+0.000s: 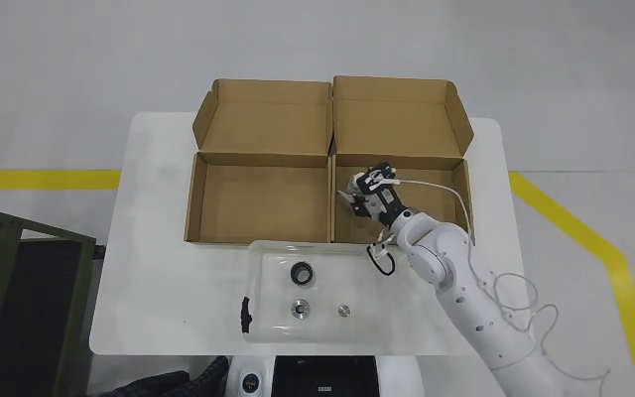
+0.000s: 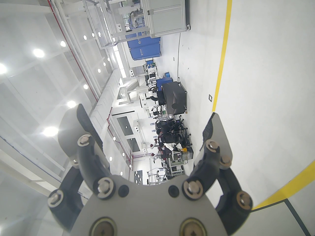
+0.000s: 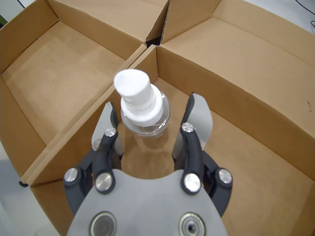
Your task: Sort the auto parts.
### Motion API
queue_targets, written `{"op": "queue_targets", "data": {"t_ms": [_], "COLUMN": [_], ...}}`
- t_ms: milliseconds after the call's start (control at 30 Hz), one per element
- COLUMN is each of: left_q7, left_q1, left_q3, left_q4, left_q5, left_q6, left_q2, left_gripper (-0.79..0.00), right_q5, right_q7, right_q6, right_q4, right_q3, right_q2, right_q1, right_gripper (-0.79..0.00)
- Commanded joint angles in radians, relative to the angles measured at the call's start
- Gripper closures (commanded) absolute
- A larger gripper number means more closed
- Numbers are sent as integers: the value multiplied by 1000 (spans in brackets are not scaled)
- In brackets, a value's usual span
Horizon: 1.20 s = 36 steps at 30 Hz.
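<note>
A small clear bottle with a white cap (image 3: 136, 92) stands slightly tilted on the floor of the right cardboard box (image 3: 246, 114), near the box's left wall. My right gripper (image 3: 151, 100) is open around it, with a gap showing between the bottle and one finger (image 3: 196, 114). In the top view this gripper (image 1: 361, 194) hangs over the near left part of the right box (image 1: 432, 213). My left gripper (image 2: 147, 110) is open and holds nothing, pointing out into the room.
The left cardboard box (image 1: 258, 203) stands beside the right one, both with lids folded back. In front of them a clear tray (image 1: 260, 260) holds a black ring (image 1: 302, 273), a metal ring (image 1: 299, 309) and a small metal part (image 1: 343, 311).
</note>
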Motion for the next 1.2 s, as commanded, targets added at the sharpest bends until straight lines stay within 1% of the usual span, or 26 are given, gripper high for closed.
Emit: {"op": "queue_targets", "data": {"t_ms": [0, 100, 267, 500, 700, 867, 967, 1167], "left_q7": [0, 0, 0, 0, 0, 0, 0, 0], "left_q1": [0, 0, 0, 0, 0, 0, 0, 0], "left_q3": [0, 0, 0, 0, 0, 0, 0, 0], "left_q4": [0, 0, 0, 0, 0, 0, 0, 0], "left_q5": [0, 0, 0, 0, 0, 0, 0, 0], "left_q6": [0, 0, 0, 0, 0, 0, 0, 0], "left_q2": [0, 0, 0, 0, 0, 0, 0, 0], "left_gripper": [-785, -785, -785, -785, -785, -785, -785, -785], "right_q5": [-2, -7, -24, -28, -1, -23, -48, -104], "right_q7": [-8, -19, -13, 14, 85, 139, 160, 160], "right_q6": [-2, -12, -41, -127, -218, -289, -355, -467], "right_q4": [-18, -63, -184, -408, -546, -625, -656, -690], "right_q3": [9, 29, 77, 156, 212, 243, 257, 280], "right_q2": [2, 6, 19, 42, 59, 73, 82, 98], "right_q1": [-11, -39, -111, -245, -340, -418, -461, -524], "right_gripper": [-785, -785, -785, -785, -785, -785, -785, -785]}}
